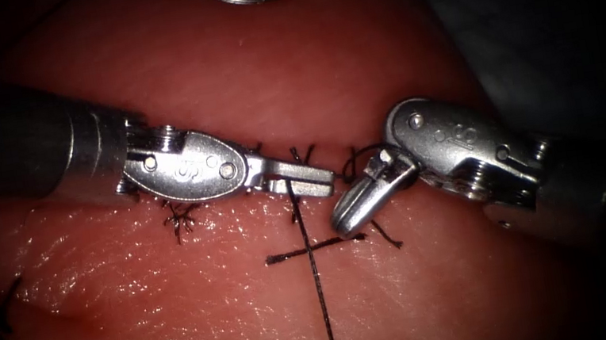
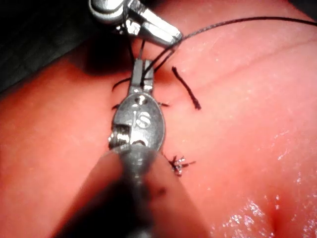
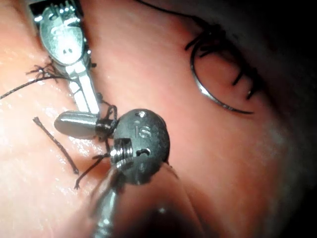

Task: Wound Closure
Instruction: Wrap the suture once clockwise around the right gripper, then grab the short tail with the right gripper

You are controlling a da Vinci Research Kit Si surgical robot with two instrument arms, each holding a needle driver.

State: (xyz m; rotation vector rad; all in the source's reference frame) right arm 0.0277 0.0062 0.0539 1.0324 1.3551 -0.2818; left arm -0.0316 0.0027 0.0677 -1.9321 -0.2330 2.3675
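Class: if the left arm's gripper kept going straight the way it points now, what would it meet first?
Most likely the right gripper. The left gripper, shut on the thread, points right along the cut, with the other's tip close ahead; their relative height is unclear.

The left tool [image 2: 142, 77] carries the stamped letters "IS" on its rounded metal body. The right tool [image 3: 81, 124] bears the same "IS" stamp on its dark round body.

Two dark shafts [image 1: 4, 158] end in silver wrists — round pivot screws, stamped lettering, slim jaws.
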